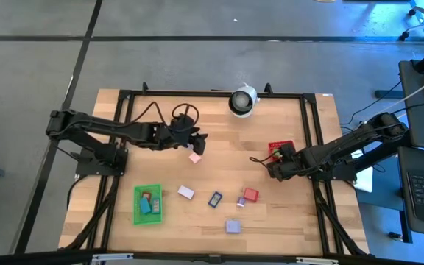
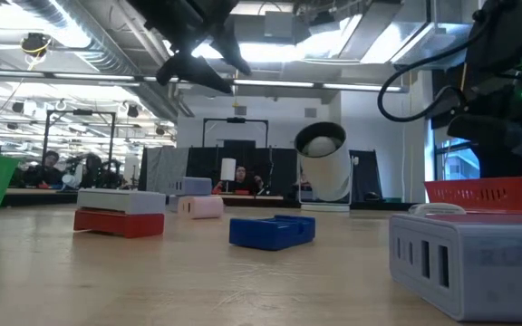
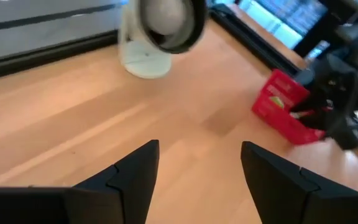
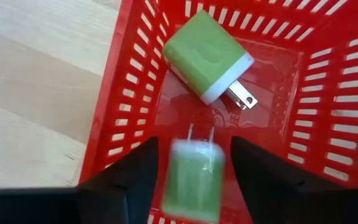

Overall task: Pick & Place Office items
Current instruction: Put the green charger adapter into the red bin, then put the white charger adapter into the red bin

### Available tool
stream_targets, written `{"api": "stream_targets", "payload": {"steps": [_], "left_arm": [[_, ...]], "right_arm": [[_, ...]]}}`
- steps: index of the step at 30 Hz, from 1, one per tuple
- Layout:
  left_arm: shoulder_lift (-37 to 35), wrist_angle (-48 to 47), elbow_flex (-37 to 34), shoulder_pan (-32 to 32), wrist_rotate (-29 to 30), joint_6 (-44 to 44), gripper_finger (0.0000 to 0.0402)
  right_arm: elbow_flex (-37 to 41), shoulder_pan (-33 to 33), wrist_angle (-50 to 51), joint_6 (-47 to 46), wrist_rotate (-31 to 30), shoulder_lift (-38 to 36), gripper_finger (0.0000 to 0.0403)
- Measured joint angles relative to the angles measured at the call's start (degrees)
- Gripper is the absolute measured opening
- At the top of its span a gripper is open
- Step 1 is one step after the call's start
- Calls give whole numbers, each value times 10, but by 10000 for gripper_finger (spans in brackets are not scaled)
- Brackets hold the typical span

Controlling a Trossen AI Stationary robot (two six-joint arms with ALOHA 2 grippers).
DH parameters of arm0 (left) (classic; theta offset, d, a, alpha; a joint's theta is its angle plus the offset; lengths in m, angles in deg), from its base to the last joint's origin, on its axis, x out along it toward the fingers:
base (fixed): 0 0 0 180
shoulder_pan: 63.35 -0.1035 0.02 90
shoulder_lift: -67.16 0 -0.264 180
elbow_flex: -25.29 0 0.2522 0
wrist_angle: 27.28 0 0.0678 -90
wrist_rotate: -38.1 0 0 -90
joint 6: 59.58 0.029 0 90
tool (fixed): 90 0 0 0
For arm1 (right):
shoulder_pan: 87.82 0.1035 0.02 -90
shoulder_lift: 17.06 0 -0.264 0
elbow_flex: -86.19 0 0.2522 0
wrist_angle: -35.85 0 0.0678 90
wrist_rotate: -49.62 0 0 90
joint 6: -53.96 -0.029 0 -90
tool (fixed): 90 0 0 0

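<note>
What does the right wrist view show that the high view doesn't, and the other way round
Only the right wrist view clearly shows inside the red bin: one green plug adapter lying there and a second green adapter, blurred, between the right gripper's open fingers. Only the high view shows the green bin, the loose pieces on the table, and the left gripper. Both show the red bin and wooden tabletop.

High view: overhead, far, straight down on wooden table (image 1: pixel 271 213). Low view: tabletop level, facing the round white-and-black device (image 2: pixel 324 163). Left wrist view shares that device; right wrist close over the red bin (image 4: pixel 135 93).
</note>
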Motion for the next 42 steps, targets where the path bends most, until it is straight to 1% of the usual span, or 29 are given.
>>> {"api": "stream_targets", "payload": {"steps": [5, 7, 9, 12, 15, 26, 31, 36, 39, 42], "left_arm": [[13, -19, 1, 3, -59, 30, 244], [20, -52, 0, 3, -91, 44, 249], [32, -65, 0, 6, -120, 59, 251], [55, -102, 0, 17, -144, 80, 250], [82, -129, 0, 29, -144, 82, 249], [194, -131, 0, 35, -97, 53, 250], [234, -129, 0, 27, -97, 55, 249], [256, -121, 2, 19, -122, 39, 248], [257, -116, 2, 19, -127, 32, 234], [252, -113, 1, 19, -125, 32, 203]], "right_arm": [[-2, 0, 1, 0, 0, 0, 241], [-9, 0, 3, 1, 2, 0, 254], [-19, -1, 5, 16, 9, 0, 265], [-35, -3, 8, 45, 17, 0, 275], [-56, -5, 22, 57, 17, 0, 276], [-140, -16, 117, 112, 12, 0, 275], [-171, -17, 138, 136, -5, 0, 275], [-195, -17, 142, 159, -15, 0, 274], [-204, -17, 143, 166, -15, 0, 274], [-207, -17, 143, 165, -19, 0, 274]]}}
